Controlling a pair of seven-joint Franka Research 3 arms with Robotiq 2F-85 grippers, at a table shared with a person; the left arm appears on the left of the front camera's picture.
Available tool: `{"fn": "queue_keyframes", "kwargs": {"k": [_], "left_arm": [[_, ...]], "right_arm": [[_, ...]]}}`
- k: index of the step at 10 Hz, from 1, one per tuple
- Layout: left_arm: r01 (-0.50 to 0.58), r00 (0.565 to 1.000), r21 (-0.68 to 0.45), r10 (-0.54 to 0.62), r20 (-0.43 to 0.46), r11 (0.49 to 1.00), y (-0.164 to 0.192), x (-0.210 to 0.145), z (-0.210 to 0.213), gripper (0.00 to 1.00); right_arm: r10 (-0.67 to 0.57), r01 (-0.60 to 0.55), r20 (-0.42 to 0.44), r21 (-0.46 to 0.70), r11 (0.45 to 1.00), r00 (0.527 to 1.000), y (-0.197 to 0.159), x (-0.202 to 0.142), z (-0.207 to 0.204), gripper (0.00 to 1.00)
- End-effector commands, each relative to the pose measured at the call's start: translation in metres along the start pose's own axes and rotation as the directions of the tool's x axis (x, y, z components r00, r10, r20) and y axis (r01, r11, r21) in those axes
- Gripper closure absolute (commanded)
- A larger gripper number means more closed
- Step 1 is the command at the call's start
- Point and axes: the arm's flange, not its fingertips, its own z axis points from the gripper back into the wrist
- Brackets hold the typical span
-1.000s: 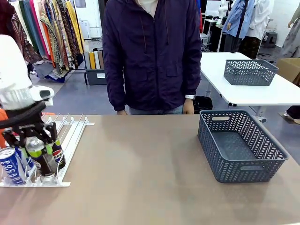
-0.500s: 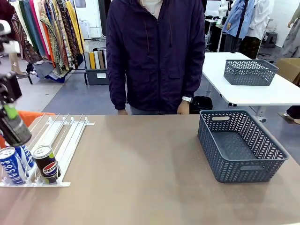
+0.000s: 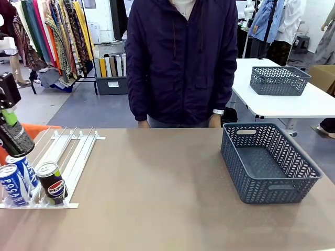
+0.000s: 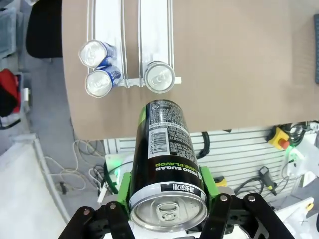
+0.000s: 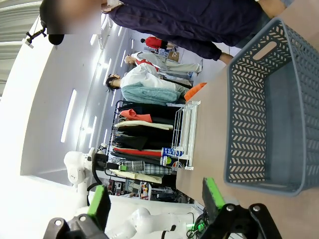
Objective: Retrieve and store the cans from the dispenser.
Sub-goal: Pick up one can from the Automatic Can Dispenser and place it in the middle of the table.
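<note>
Aloft by the table's near left corner, the left gripper (image 4: 168,193) clamps the black-and-green can (image 4: 167,144) by its sides between the green pads, jaws drawn narrow onto it, clear of the dispenser (image 3: 78,149). At that rack's low end stand two POCARI cans (image 3: 11,184) and a Pepsi can (image 3: 51,183). The right gripper (image 5: 155,199) hangs spread wide, holding nothing, beside the grey basket (image 5: 249,99).

place: looks like a lab done up as a clothes shop | why: packed clothes rack (image 3: 57,31), spare white table (image 3: 282,107) behind
</note>
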Motion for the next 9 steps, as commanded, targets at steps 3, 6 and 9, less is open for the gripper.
{"fn": "queue_keyframes", "kwargs": {"k": [3, 6, 9], "left_arm": [[0.091, 0.995, -0.132, -0.085, 0.053, 0.987, -0.050, 0.016, -0.007, 1.00], [0.269, 0.959, -0.088, -0.258, 0.120, 0.959, -0.195, 0.075, -0.048, 1.00], [0.416, 0.909, -0.068, -0.415, 0.028, 0.907, -0.302, 0.128, -0.140, 1.00]], "right_arm": [[0.014, -0.014, -0.008, 0.001, 1.000, 1.000, 0.002, 0.000, 0.002, 0.00], [0.014, -0.014, -0.008, 0.001, 1.000, 1.000, 0.002, 0.000, 0.002, 0.00], [0.014, -0.014, -0.008, 0.001, 1.000, 1.000, 0.002, 0.000, 0.002, 0.00]]}}
